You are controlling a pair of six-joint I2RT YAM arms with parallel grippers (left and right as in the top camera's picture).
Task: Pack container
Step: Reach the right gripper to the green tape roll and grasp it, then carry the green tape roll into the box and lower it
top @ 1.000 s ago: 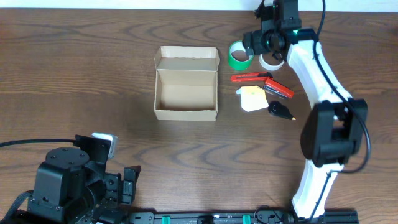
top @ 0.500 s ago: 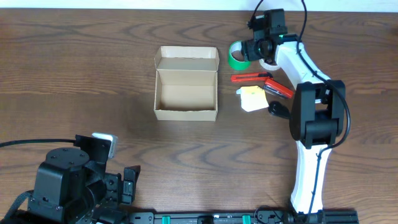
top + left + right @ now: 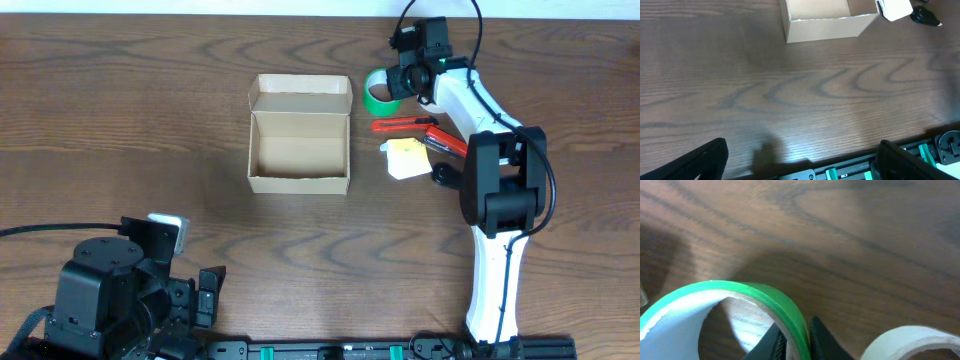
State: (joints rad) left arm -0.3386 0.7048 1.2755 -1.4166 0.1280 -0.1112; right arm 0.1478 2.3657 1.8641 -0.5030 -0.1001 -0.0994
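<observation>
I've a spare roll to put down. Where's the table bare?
Bare wood lies left of the box, and in the wide strip between it and the left arm's base. Crowded right of the box: green tape roll, red cutter, yellow paper, right arm.

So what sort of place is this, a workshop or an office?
Probably a robotics lab bench: a white robot arm reaches over a wooden table, where a cardboard box, a green tape roll and a red cutter lie like practice props.
</observation>
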